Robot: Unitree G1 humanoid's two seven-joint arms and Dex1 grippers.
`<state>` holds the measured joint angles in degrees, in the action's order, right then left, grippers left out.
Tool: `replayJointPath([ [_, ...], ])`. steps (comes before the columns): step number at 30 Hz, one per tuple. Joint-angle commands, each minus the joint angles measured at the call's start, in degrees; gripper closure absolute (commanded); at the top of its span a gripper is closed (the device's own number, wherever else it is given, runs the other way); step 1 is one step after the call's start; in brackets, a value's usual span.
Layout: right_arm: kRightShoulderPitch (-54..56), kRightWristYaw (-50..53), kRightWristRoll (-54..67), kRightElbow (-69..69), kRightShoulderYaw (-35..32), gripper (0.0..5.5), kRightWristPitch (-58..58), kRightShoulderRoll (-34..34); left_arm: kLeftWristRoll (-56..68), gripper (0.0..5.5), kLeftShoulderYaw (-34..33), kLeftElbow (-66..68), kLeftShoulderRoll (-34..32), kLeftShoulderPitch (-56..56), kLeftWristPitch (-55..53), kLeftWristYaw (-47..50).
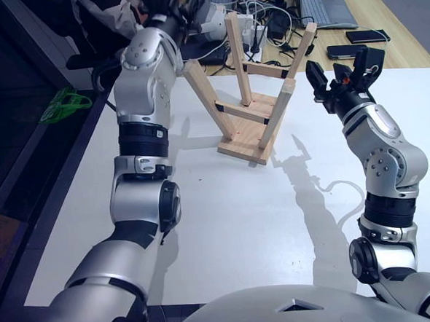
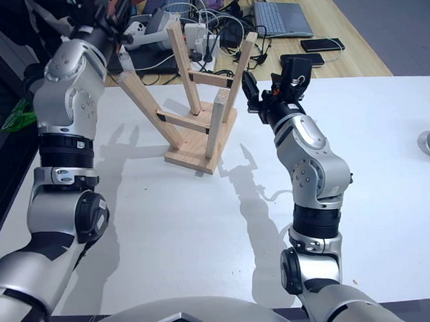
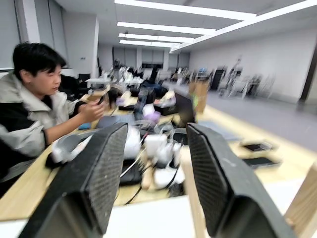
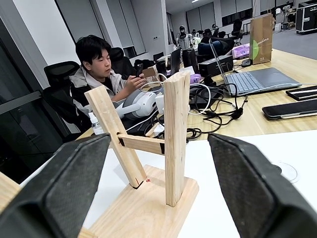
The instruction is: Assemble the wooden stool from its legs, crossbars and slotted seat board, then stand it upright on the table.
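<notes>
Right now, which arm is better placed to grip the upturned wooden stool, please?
Probably right: the right claw, open, faces the upturned pale wooden stool, legs centred in its wrist view; the left claw points past it.

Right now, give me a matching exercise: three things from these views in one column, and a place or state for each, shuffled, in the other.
Things:
1. stool
2. right gripper
3. laptop

Places or states:
A. on the wooden desk at the back
B. open and empty, right of the stool
C. upside down on the white table

Pairs: 1-C, 2-B, 3-A
</notes>
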<state>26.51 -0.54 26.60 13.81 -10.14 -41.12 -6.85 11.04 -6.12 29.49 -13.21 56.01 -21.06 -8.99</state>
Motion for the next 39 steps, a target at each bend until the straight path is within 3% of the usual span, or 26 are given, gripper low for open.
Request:
replayJointPath([
  [1,0.20,-0.02,-0.13,0.73,0.19,1.82,-0.46,0.12,3.62,3.31,-0.74,-3.69,3.76,-3.65,-4.40,-1.56],
  [6,-0.16,-0.02,-0.24,1.03,0.42,1.82,-0.60,0.22,5.37,3.31,-2.16,-7.64,5.35,-4.45,-5.27,-0.79],
  [12,-0.42,0.29,0.17,2.22,-0.12,1.82,-0.90,0.21,10.59,3.31,-9.04,-26.06,-2.43,3.19,-13.33,1.79],
  [16,-0.53,0.30,0.12,2.42,-0.40,1.82,-1.12,0.09,13.50,3.31,-11.56,-29.14,-5.21,6.35,-17.75,2.40],
  [23,0.11,0.08,0.38,2.49,-0.33,1.82,-2.03,-0.06,10.19,3.31,-2.32,-26.92,-1.13,-12.18,-24.54,2.12],
  [29,-0.18,0.07,0.44,2.97,-0.28,1.82,-2.77,-0.10,6.67,3.31,3.74,-23.00,0.13,-15.59,-24.38,-0.06],
  [33,-0.26,0.14,0.40,3.15,-0.47,1.82,-2.99,-0.06,8.16,3.31,-0.18,-26.34,0.27,-12.49,-24.34,1.07],
  [36,0.04,0.18,0.36,2.85,-0.95,1.82,-2.70,-0.12,13.99,3.31,-8.13,-33.68,-0.61,-1.76,-21.72,2.13],
  [39,0.14,0.17,0.34,2.78,-1.01,1.82,-2.51,0.02,17.56,3.31,-11.81,-35.49,-1.99,6.07,-20.05,2.04],
])
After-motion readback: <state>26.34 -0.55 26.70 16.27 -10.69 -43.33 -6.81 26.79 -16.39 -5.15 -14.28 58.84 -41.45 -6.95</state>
